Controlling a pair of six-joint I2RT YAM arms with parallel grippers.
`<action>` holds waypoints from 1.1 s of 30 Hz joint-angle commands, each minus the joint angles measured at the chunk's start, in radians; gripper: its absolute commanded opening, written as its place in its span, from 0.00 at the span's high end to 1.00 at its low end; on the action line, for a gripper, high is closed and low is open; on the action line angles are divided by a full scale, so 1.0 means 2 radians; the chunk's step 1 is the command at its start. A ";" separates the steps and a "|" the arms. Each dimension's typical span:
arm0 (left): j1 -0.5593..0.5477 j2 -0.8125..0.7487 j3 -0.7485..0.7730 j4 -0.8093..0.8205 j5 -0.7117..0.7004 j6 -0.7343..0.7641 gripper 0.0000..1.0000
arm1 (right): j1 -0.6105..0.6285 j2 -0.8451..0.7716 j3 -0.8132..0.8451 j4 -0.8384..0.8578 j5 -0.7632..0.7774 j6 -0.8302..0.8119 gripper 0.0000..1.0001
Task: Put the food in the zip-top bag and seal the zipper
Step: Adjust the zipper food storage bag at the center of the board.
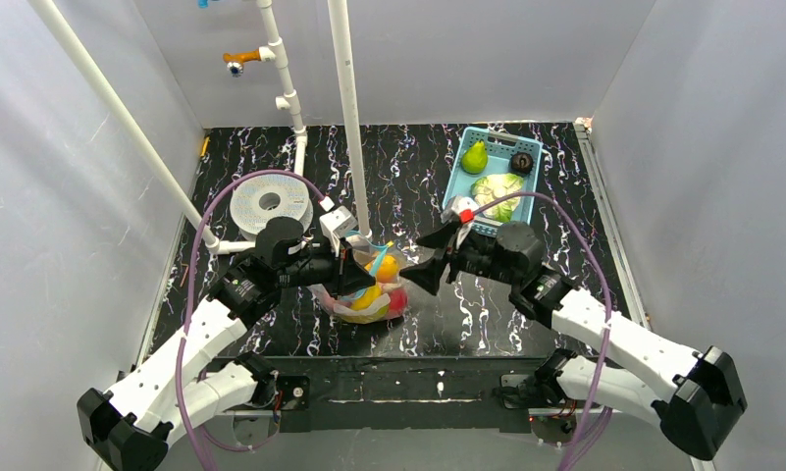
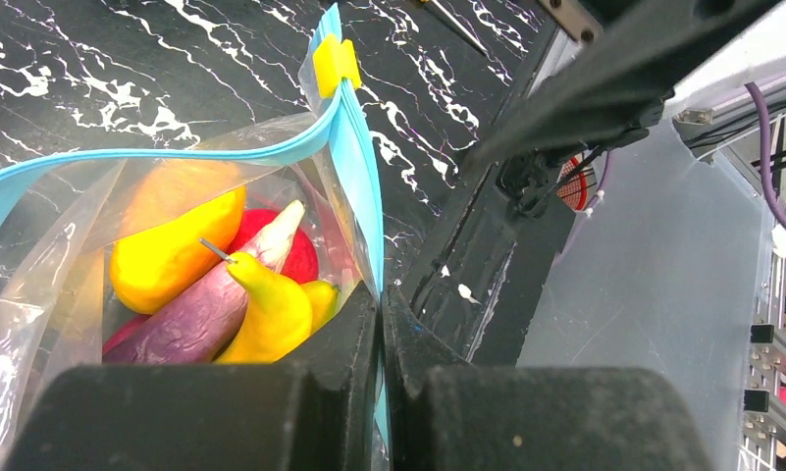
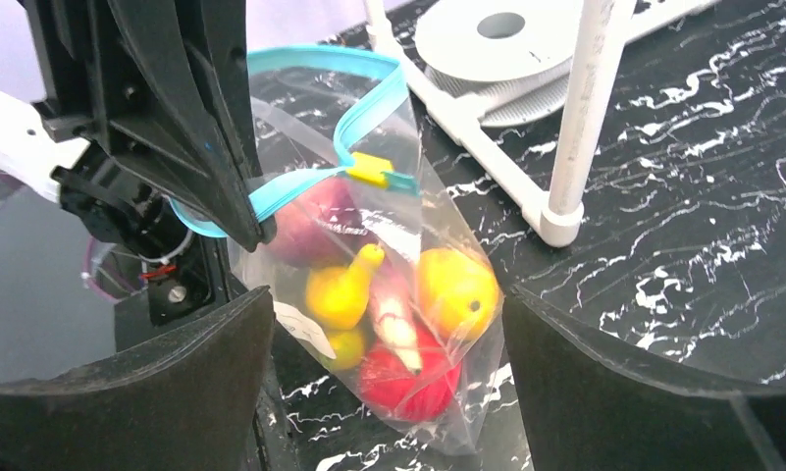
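Observation:
The zip-top bag (image 1: 371,294) hangs just above the table centre, and the food shows through its clear plastic. Inside are a red apple (image 3: 408,381), an orange-yellow piece (image 3: 454,289), a yellow pear-shaped piece (image 2: 271,314) and a purple piece (image 2: 173,324). My left gripper (image 2: 381,294) is shut on the light-blue zipper (image 2: 359,167), holding the bag up by that edge. The zipper (image 3: 369,103) gapes in a loop beyond a yellow slider (image 3: 369,169). To the bag's right, my right gripper (image 3: 387,304) is open, its fingers either side of the bag's lower part, apart from it.
A light-blue basket (image 1: 462,172) at the back right holds a green pear, a cabbage and a dark piece. A white spool (image 1: 269,203) lies back left. A white pipe frame (image 1: 347,108) rises just behind the bag. White walls enclose the table.

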 commanded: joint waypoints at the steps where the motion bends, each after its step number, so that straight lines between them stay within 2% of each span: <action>1: -0.001 -0.015 0.017 0.000 0.014 -0.007 1.00 | -0.054 0.034 0.036 0.031 -0.175 0.012 0.08; 4: -0.001 -0.016 0.016 -0.001 0.015 -0.007 1.00 | -0.074 0.071 0.066 0.006 -0.232 -0.001 0.08; 8: -0.001 -0.014 0.019 -0.002 0.011 -0.014 1.00 | -0.104 0.129 0.089 0.037 -0.286 0.046 0.09; 21: -0.001 -0.012 0.018 -0.005 0.009 -0.020 1.00 | -0.120 0.266 0.120 0.275 -0.383 0.240 0.12; 26: -0.002 -0.004 0.020 -0.003 0.009 -0.022 1.00 | -0.107 0.298 0.131 0.346 -0.409 0.302 0.24; 30: -0.002 -0.004 0.023 -0.005 0.009 -0.022 1.00 | -0.102 0.303 0.125 0.357 -0.415 0.310 0.38; 33: -0.002 -0.004 0.024 -0.009 0.007 -0.021 1.00 | -0.101 0.300 0.121 0.359 -0.415 0.312 0.51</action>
